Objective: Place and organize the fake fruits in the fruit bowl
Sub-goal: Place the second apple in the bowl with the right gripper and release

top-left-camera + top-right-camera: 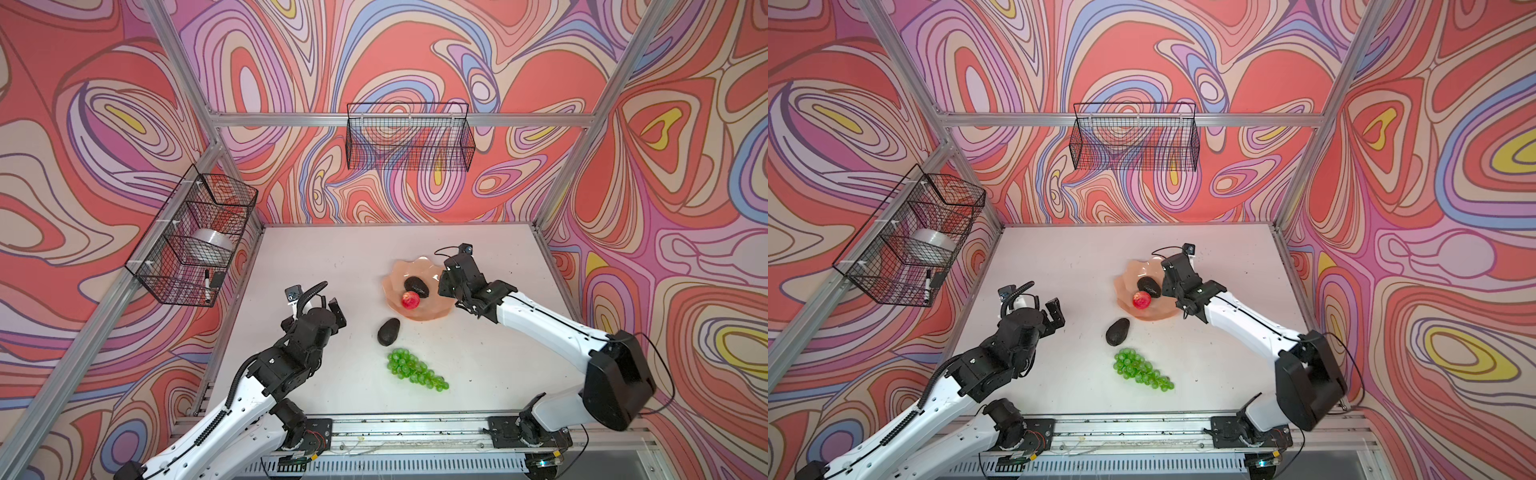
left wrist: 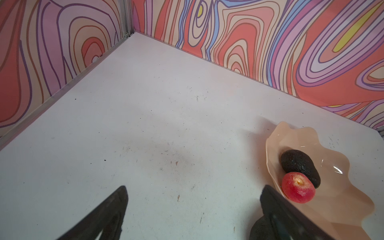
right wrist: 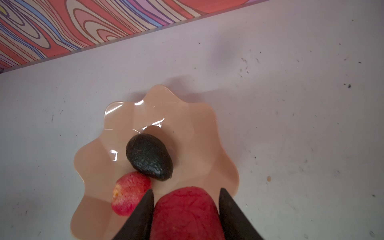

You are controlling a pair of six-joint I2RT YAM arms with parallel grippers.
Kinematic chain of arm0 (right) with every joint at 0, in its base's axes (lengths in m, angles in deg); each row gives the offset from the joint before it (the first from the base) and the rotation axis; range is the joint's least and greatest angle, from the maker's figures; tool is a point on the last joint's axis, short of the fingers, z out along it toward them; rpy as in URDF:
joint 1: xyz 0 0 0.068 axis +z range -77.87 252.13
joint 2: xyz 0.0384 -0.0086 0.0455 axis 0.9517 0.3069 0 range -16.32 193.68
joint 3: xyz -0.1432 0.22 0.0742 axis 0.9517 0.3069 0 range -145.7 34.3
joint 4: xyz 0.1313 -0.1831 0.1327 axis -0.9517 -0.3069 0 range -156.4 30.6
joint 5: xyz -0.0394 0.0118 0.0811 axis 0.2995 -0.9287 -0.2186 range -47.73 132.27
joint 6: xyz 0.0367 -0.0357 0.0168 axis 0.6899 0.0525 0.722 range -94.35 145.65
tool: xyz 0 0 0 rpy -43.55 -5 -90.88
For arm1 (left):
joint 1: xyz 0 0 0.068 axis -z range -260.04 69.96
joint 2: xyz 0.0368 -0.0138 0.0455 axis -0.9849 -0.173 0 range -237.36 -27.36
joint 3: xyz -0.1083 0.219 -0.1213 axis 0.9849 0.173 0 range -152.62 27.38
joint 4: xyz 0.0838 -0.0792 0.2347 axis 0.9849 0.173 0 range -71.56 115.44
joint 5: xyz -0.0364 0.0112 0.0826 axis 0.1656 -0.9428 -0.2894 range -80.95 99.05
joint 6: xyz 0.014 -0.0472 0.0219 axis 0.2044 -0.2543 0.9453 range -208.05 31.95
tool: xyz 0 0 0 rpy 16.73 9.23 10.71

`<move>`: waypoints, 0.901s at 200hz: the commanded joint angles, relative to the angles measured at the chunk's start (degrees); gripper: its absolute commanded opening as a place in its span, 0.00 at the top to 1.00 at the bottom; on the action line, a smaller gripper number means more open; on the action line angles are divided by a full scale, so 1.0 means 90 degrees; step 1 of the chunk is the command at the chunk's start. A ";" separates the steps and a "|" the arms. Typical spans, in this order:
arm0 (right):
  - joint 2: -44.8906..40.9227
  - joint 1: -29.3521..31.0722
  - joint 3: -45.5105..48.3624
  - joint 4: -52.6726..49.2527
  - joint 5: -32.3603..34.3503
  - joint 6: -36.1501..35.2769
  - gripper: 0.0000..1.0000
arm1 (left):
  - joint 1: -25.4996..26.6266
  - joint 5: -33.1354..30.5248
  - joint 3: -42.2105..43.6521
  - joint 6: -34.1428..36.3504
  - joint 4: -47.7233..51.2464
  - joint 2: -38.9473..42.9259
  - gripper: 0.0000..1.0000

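Swirl-patterned walls (image 1: 415,50) (pink, coral, lilac) enclose a scuffed white tabletop (image 1: 332,257).

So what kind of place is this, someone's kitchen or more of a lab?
Most likely a robot lab test cell, not a kitchen: a white table boxed in by aluminium framing and swirl-printed wall panels, with a left arm and a right arm mounted on a rail along its front edge.

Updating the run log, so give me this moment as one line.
right gripper: holds apple over fruit bowl | in bowl: avocado, other apple | on table: second avocado, grapes | left gripper: open
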 commanded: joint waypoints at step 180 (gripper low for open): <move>0.2627 -0.0603 -0.1616 0.0777 -0.1117 -0.0752 0.28 | -0.0047 0.3038 -0.0143 0.0863 -0.0117 -0.1317 0.03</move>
